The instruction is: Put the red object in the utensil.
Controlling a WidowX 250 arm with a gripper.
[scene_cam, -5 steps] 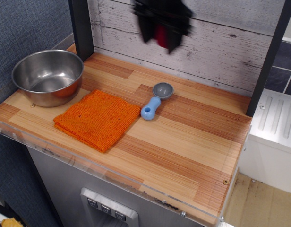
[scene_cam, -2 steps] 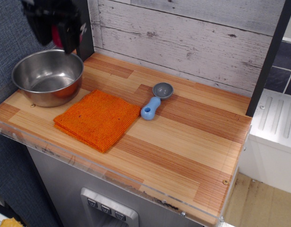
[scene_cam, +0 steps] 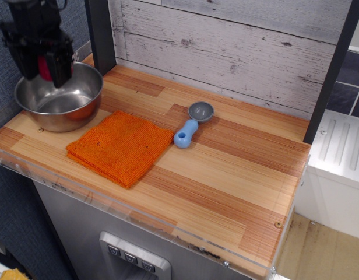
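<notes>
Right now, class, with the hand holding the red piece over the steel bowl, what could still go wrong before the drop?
1. The hand holds the red piece above the steel bowl's rear-left rim, not its middle; released here, it might clip the rim and fall outside.
2. The bowl stands near the counter's left edge, so a bump while lowering could push it off.
3. The bowl is smooth and curved; the rounded piece may bounce or roll.
</notes>
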